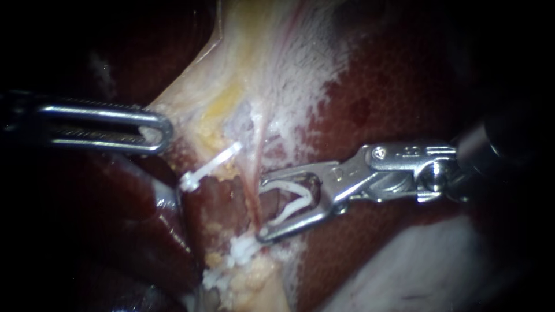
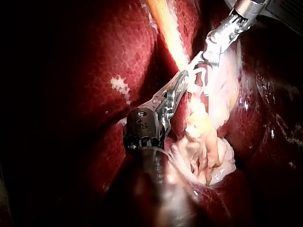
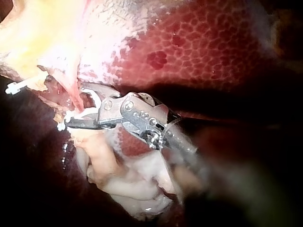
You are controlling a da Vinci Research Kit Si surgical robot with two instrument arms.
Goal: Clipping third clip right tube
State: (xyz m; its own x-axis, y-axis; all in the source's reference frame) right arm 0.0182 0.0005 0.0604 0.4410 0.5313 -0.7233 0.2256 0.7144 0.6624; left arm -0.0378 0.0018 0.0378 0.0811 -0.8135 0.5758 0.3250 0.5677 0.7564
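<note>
Behind everything, mottled red liver (image 1: 404, 86) is seen, overlaid by a sheet of pale tissue (image 1: 254, 69). The right instrument (image 1: 263, 208) is held with its jaws spread wide, yet both are pressed against the arms of a white clip (image 1: 289, 202) carried open between them. A thin pink tube (image 1: 252, 193) is found right at the jaw tips and is not clearly inside the clip's mouth. Two seated clips are visible: a lower clip (image 1: 244, 249) just beside one jaw tip, and a farther clip (image 1: 211, 164) ahead of the tips, on tissue beyond the tube. The left instrument (image 1: 161, 130) is laid against the edge of the pale tissue, well apart from the right instrument; whether anything is gripped by it cannot be told.

The advance before closure appears to be in hand. For a sound result, the open clip should be carried forward until the tube lies fully across its mouth and square to it. It should be kept clear of the lower clip, and both tips should be seen past the tube before anything is squeezed.

No container is visible; only the clip is carried.
</note>
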